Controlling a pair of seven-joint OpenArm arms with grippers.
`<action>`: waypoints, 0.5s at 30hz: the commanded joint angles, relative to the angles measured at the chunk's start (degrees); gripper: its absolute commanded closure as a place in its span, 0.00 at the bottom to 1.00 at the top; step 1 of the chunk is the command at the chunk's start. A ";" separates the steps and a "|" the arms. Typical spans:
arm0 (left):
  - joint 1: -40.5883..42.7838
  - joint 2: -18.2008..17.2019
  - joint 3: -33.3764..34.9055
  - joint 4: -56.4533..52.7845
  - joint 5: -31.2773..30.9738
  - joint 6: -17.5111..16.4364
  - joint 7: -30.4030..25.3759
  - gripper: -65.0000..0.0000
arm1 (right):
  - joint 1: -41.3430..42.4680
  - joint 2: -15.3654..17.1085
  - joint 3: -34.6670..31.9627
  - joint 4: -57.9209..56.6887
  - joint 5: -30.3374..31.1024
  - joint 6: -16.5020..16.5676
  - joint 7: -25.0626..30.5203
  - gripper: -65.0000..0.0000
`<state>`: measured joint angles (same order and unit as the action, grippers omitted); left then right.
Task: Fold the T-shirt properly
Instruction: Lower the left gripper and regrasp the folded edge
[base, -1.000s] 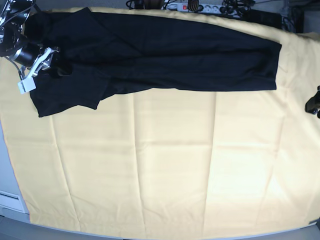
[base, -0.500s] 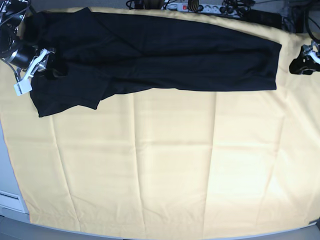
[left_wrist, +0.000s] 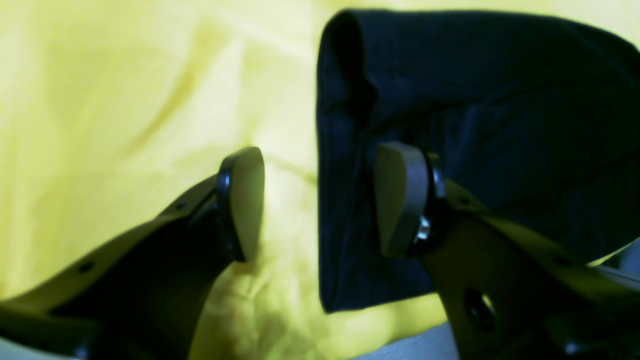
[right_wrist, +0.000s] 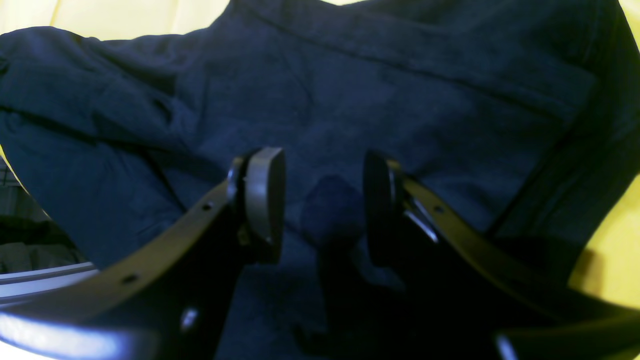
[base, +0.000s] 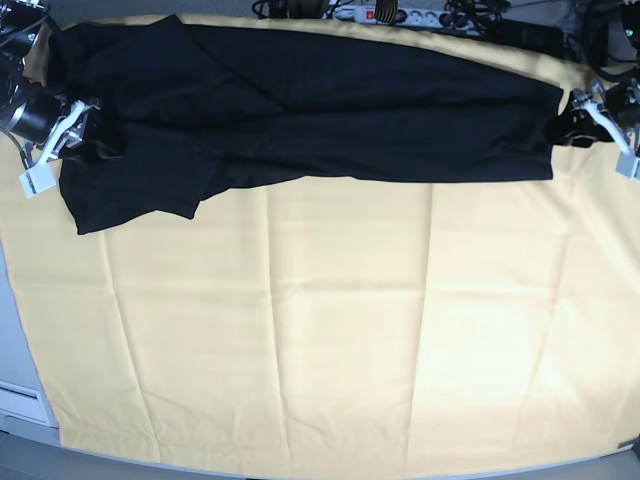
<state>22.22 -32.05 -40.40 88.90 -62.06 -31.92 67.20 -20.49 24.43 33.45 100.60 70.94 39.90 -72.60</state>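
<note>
Shirt: large black soft-cloth T-shirt (base: 300, 100) spread along far edge of yellow table cloth (base: 330, 330).
Left gripper (left_wrist: 320, 200): jaws parted, hem edge between them.
Right gripper (right_wrist: 322, 205): parted over sleeve cloth.

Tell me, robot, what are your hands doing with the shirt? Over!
Left gripper open, straddling the T-shirt's edge. Right gripper open, cloth spread out below its pads. Nothing in the way on the yellow cloth.

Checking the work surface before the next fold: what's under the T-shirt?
The T-shirt lies on a yellow table cloth, which shows all around it. Whatever lies beneath the cloth is hidden.
</note>
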 joint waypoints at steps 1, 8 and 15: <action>0.00 -1.22 0.13 0.59 -0.96 0.28 -0.63 0.44 | 0.20 1.14 0.39 0.94 1.25 0.10 0.83 0.59; -0.02 -1.11 0.52 0.59 -4.79 -0.28 1.36 0.44 | 0.20 1.14 0.39 0.94 1.27 0.10 1.05 0.59; 0.00 -1.11 0.52 0.59 -8.13 -0.70 2.51 0.44 | 0.20 1.14 0.39 0.94 2.75 0.10 1.03 0.59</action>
<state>22.24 -31.88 -39.42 88.86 -68.69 -32.16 70.30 -20.49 24.43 33.45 100.60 72.36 39.90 -72.58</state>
